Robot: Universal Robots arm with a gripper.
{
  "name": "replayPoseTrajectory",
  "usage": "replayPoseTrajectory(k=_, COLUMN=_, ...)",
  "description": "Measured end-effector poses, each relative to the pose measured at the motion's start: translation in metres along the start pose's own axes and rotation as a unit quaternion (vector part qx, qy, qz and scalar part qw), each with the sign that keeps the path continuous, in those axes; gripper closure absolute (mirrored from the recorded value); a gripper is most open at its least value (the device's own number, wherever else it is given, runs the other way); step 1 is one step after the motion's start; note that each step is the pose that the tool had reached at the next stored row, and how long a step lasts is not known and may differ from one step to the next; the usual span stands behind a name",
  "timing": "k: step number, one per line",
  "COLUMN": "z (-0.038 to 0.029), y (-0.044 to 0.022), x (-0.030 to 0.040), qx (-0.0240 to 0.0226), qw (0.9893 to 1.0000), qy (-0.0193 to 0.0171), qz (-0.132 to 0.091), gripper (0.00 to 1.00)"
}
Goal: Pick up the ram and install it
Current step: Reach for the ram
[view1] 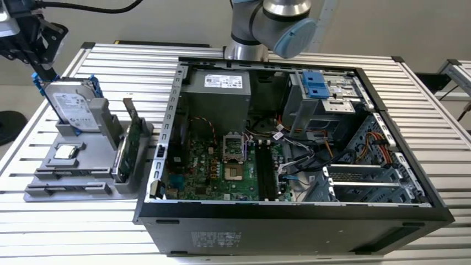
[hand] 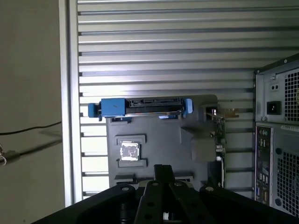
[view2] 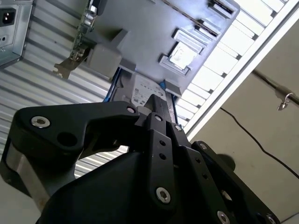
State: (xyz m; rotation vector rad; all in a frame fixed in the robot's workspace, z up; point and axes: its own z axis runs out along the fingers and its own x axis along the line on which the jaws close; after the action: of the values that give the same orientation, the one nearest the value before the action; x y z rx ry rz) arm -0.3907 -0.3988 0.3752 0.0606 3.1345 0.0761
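Note:
My black gripper (view1: 44, 65) hangs above the far left end of the grey parts holder (view1: 92, 174), beside the hard drive's blue rail. In both wrist views its fingers (view2: 158, 108) (hand: 163, 171) meet at the tips with nothing between them, so it is shut and empty. The gripper's body covers the near end of the holder (hand: 154, 130) in the first wrist view. The ram is hidden; I cannot pick it out on the holder or in the case. The open computer case (view1: 294, 212) lies to the exterior view's right, with the green motherboard (view1: 202, 174) and dark memory slots (view1: 263, 165) exposed.
On the holder stand a silver hard drive with blue rails (view1: 74, 105) (hand: 140, 106), a small square chip (view1: 66, 152) (hand: 130, 150) and a green expansion card on edge (view1: 131, 146) (hand: 219, 140). Everything rests on a ribbed metal table (view1: 74, 226). The arm's base (view1: 254, 25) rises behind the case.

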Motion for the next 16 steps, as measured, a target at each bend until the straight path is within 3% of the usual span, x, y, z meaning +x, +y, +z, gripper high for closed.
replayPoseTrajectory(k=1, z=0.0026, y=-0.0001, x=0.0000, qx=0.0001, qw=1.0000, qy=0.0034, qz=0.000, gripper=1.00)
replayPoseTrajectory(k=16, z=0.0080, y=-0.0004, x=0.0000, qx=0.0002, qw=1.0000, qy=0.0045, qz=0.000, gripper=1.00)
